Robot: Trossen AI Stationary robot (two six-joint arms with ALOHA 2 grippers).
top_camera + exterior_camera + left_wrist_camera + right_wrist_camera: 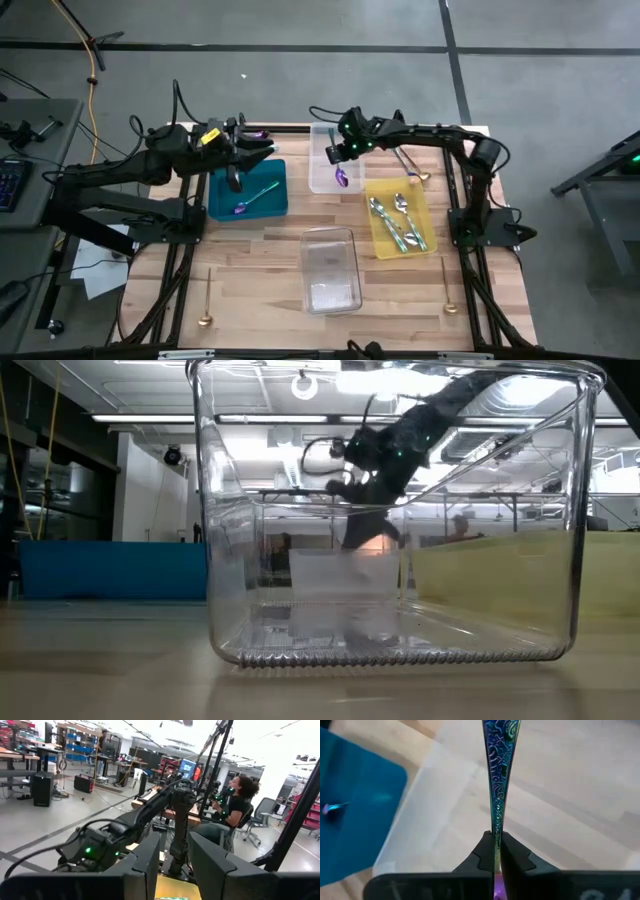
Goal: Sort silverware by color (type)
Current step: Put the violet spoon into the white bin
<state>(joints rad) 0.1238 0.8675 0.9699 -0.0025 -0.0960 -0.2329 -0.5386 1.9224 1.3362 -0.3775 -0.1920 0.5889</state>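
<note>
No brand, label or readable writing shows on any tray or utensil; the only marks are pale shapes cut off along the edge of the right wrist view, too little of them in frame to read. The right gripper [496, 851] is pinched tight on the embossed handle of an iridescent spoon [498, 780], whose bowl is hidden behind the fingers in that view; from above, the same gripper [338, 160] hangs over the small clear tray [318, 180] with the purple bowl [342, 179] showing just below it. The left gripper [240, 158] sits above the far edge of the teal tray [272, 204]; its fingers [212, 862] stand partly apart with a narrow gap, and nothing can be made out between them. A purple-tipped utensil [257, 136] lies on the table just beyond that gripper, partly covered by it. In the teal tray lies one teal-handled spoon [256, 197] with a purple bowl. The yellow tray [380, 235] holds several silver pieces [398, 222], overlapped so that their number and kind are hard to tell. One gold piece and one silvery piece lie on the wood beside the right arm, partly under it. Two more gold pieces lie near the front corners, one left [204, 303], one right [447, 290]. The big clear bin [331, 268] fills the low view and blurs what is behind it. A seated person [231, 809] shows in the room.
</note>
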